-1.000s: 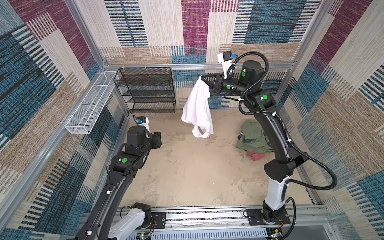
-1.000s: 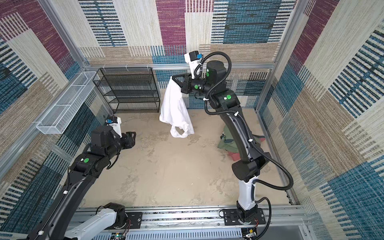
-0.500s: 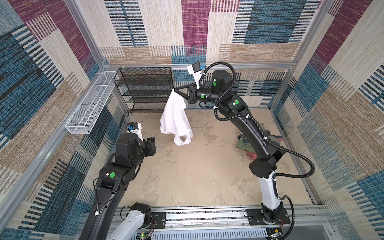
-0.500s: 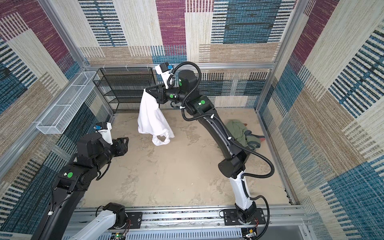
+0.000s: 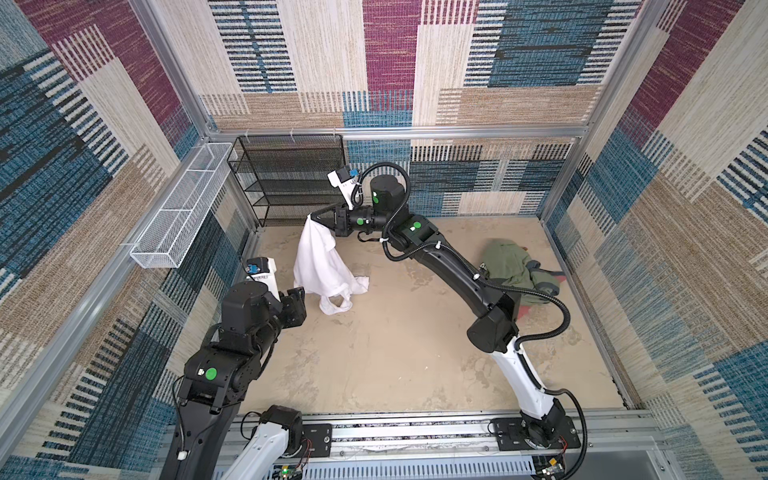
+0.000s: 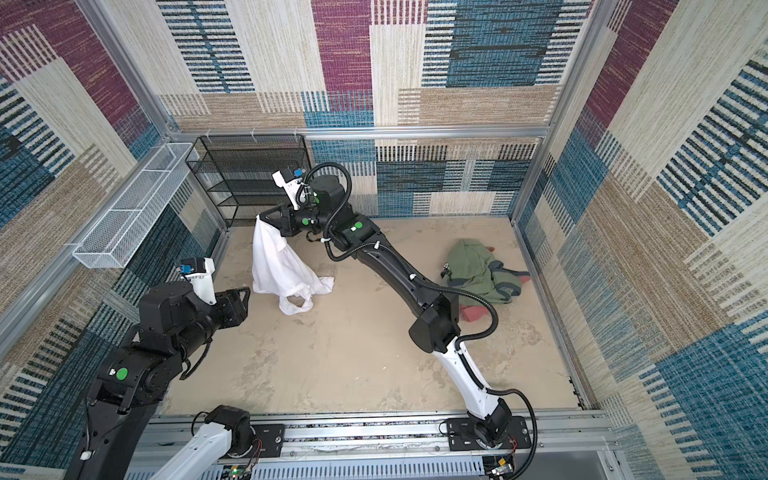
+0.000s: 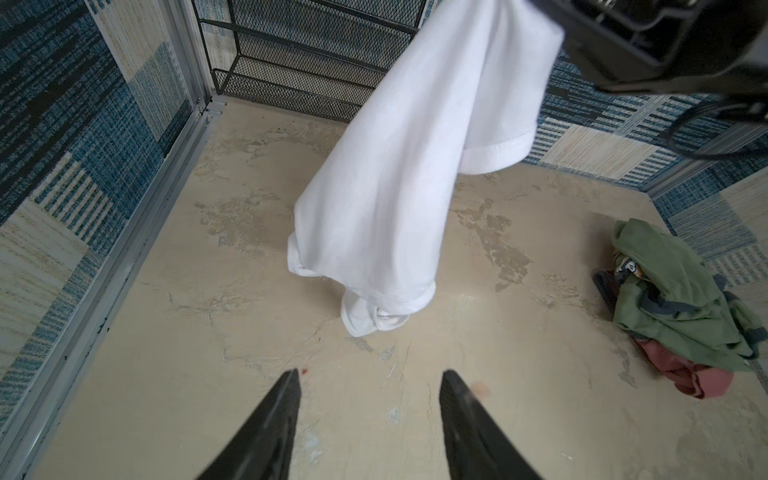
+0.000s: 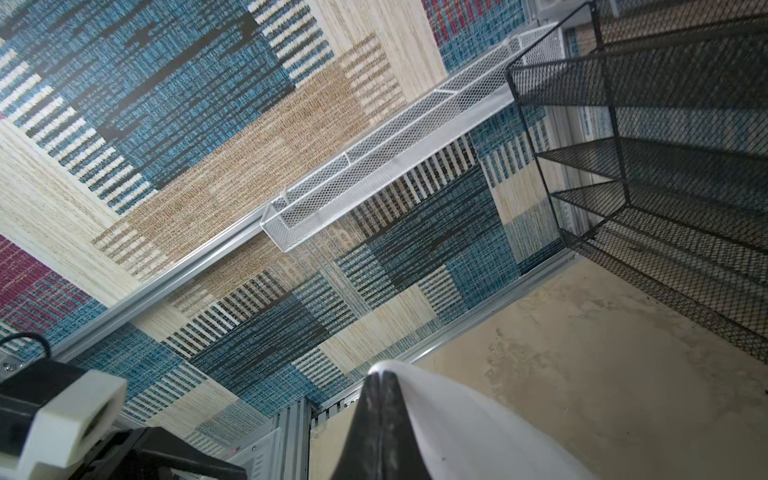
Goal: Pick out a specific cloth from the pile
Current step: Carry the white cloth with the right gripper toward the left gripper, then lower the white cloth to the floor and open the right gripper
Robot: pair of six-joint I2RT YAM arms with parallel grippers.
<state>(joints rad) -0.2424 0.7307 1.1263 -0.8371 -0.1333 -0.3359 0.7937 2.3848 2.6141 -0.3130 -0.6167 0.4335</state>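
The right gripper is clamped on the white cloth, which hangs limp near the black mesh rack — well apart from the pile. The left gripper, beside it, is spread and empty.

Both top views look down from 6 o'clock; lower wrist views apparently share the black rack, at 11 o'clock in the left one and 2 o'clock in the right.
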